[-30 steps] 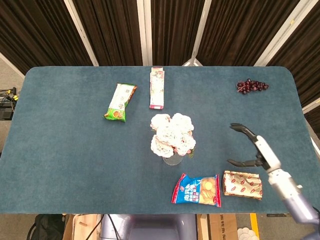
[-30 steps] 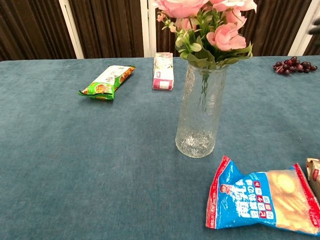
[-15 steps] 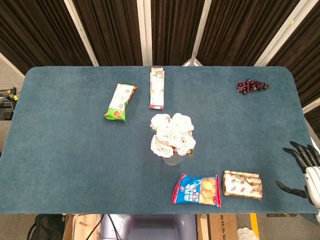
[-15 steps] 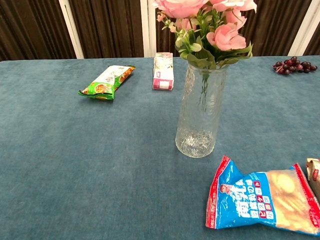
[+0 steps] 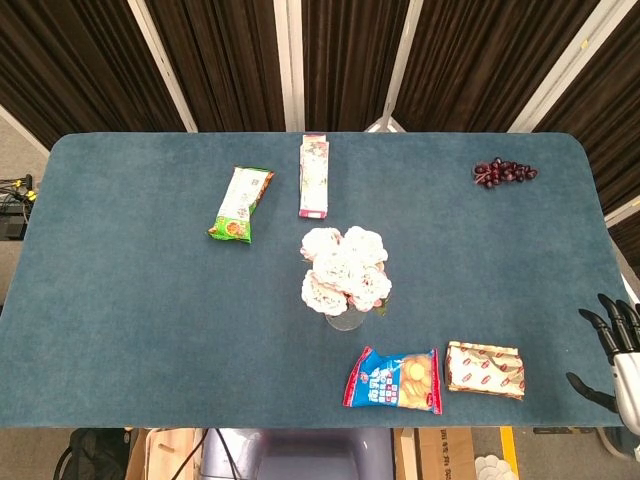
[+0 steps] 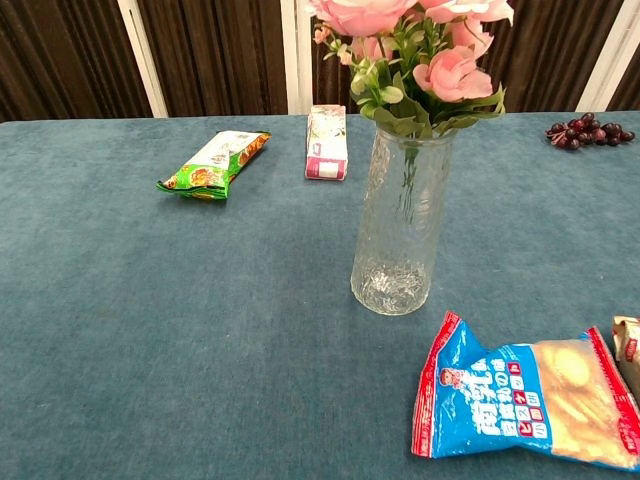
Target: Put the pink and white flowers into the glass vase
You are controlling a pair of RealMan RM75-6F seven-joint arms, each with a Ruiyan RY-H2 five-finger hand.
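Observation:
The pink and white flowers [image 5: 345, 268] stand upright in the glass vase [image 6: 400, 225] near the middle of the table; their blooms [image 6: 420, 40] and green leaves rise above its rim. My right hand [image 5: 620, 350] hangs at the far right edge of the head view, over the table's right side, fingers spread and holding nothing. It is far from the vase. The left hand shows in neither view.
A green snack bag [image 5: 241, 204] and a pink-white box [image 5: 314, 176] lie behind the vase. A blue chip bag [image 5: 394, 380] and a beige wrapper [image 5: 485, 368] lie near the front edge. Dark grapes [image 5: 503, 172] sit at the back right.
My right hand has drawn back from above the table beside the beige wrapper to the right edge, nearly leaving the head view. The flowers and vase have not moved.

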